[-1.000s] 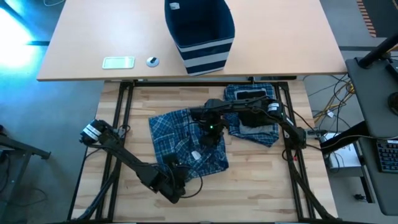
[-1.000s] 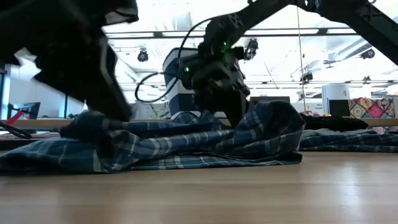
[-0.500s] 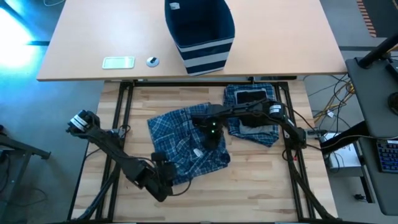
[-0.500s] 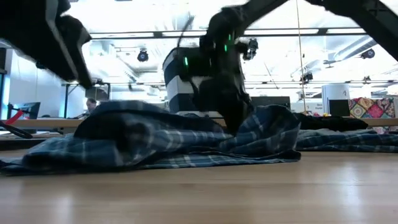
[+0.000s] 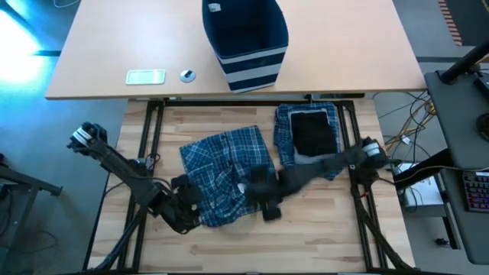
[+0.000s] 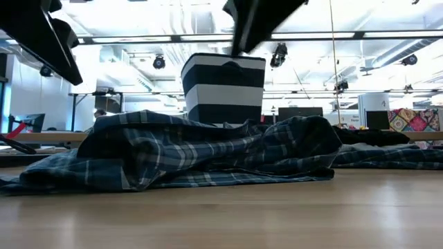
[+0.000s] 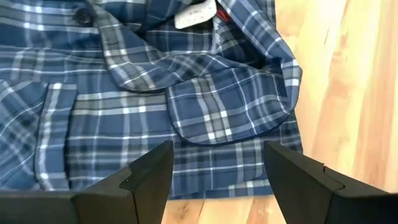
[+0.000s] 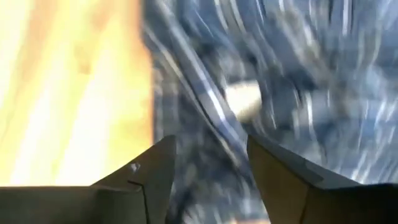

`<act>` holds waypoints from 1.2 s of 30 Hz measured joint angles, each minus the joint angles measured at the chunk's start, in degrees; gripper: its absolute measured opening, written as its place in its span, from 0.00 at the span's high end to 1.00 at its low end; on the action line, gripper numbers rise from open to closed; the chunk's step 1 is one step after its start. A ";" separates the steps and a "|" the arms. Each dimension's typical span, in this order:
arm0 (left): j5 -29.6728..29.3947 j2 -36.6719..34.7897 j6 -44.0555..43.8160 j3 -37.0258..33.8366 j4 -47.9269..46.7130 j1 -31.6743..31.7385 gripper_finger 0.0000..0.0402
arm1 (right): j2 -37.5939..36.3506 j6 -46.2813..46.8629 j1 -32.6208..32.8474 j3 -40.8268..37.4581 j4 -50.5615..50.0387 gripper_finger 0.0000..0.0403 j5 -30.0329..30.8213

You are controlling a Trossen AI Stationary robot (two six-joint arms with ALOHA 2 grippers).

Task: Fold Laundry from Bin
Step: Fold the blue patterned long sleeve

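Bin: the striped navy bin stands on the far desk, well apart from the work surface — from above its inside looks empty, though its depths are dark.
Done pile: a stack of folded laundry lies at the right rear of the slatted desk, a black piece on top of plaid and grey layers.
In hand: a plaid shirt lies mid-desk, rumpled and only partly folded, one flap doubled over — in the low view it humps up instead of lying flat.
Left gripper: jaws spread, empty, hovering at the shirt's near-left edge.
Right gripper: jaws apart, holding nothing, above the shirt's near-right edge.
Left to do: my judgement — smooth this shirt, finish its folds, add it to the stack.
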 joint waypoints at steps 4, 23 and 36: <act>-0.52 -3.86 -1.42 -2.04 -0.11 0.02 0.43 | 3.53 -1.63 6.39 -0.70 12.30 0.50 10.16; 7.46 -6.08 -1.88 -2.15 -1.64 -2.08 0.42 | 18.37 -6.09 7.25 2.73 22.78 0.67 19.17; 1.50 -6.02 6.96 -2.15 -1.44 -2.08 0.42 | 17.37 33.55 -4.33 16.01 2.60 0.98 -8.11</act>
